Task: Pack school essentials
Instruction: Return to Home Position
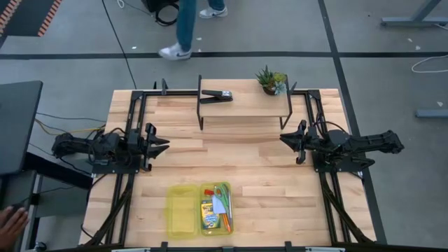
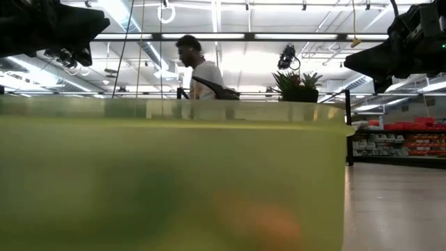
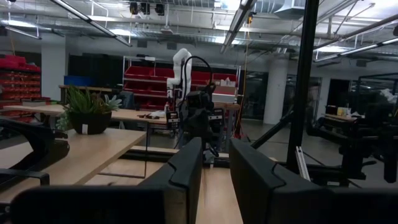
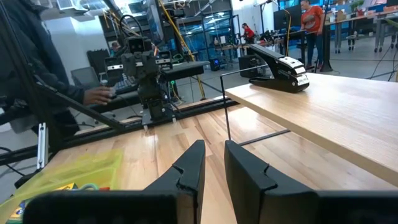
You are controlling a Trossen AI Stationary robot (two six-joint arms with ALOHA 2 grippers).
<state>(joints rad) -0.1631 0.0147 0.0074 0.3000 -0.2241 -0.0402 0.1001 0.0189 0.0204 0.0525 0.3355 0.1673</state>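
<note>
Seen from above, the left end effector [image 1: 161, 145] is held over the left side of the wooden surface [image 1: 245, 168] and the right end effector [image 1: 288, 140] over the right side. Both are released, with nothing between the fingers, and both are well apart from the yellow box [image 1: 180, 210] near the front edge. One half of the box is bare. In the other half lie the crayon box [image 1: 208, 211], the green scissors [image 1: 222, 192], the orange pencil [image 1: 227, 222] and a pale block [image 1: 220, 205], crowded, but the pieces can still be told apart. A raised shelf [image 1: 245, 108] at the back carries a black stapler [image 1: 217, 96] and a potted plant [image 1: 271, 80]. A person's legs [image 1: 186, 28] are cut off by the top edge, and a hand [image 1: 10, 222] by the lower left corner.

At surface height, most of the picture is filled by the box's cloudy wall, and its contents are reduced to green and orange smudges. Only dark parts of the arms are caught at the upper corners. A person [image 2: 201, 70] is seen beyond, under ceiling lights.

In the left wrist view a narrow gap is shown between the fingers [image 3: 186, 174]. The right arm and red racks [image 3: 205, 71] are made out in a dim hall.

In the right wrist view a like gap is seen. Only a corner of the box is shown, with the crayon box cut off. People [image 4: 308, 25] are seen at benches behind.
</note>
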